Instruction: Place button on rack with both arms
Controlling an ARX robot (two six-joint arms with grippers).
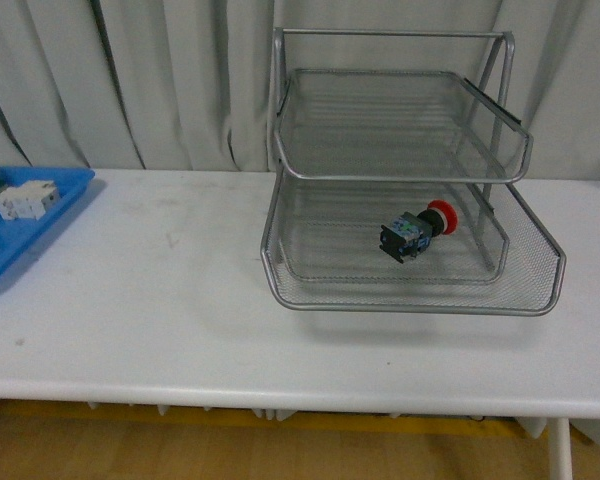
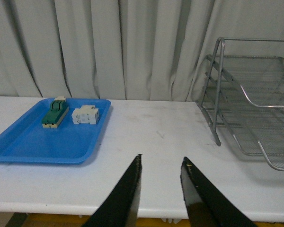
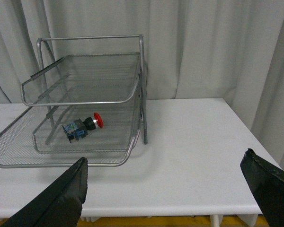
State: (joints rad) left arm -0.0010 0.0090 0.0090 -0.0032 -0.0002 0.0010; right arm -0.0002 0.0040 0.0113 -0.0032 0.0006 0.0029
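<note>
Item, task piece: small push-button switch with round red mushroom cap on a dark blocky body with blue-green bits (image 1: 417,230), lying on its side on the mesh of a lower tier, under the top tier and toward the right side of it; we take it for the middle tier but cannot be sure. Item, receiver: large silver three-tier wire-mesh letter rack with tubular metal frame (image 1: 400,179), standing on the white table (image 1: 160,300) to our right of centre. Item, left hand (image 2: 162,158): dark fingers parted by a moderate gap, nothing between them, held over the table's near edge, well apart from the rack. Item, right hand (image 3: 165,158): fingers spread very wide, holding nothing, likewise back from the rack and facing its open side. Sundries: flat blue plastic tray (image 2: 42,142) at the far left, carrying a white blocky component (image 2: 85,115) and a green-and-cream switch (image 2: 54,113); pale pleated curtain (image 1: 180,80) behind. Status, as we judge it: the placing step looks complete, button resting free of both hands. Next move calls for little: keep both hands clear of the wire frame and draw them to rest without nudging the rack
</note>
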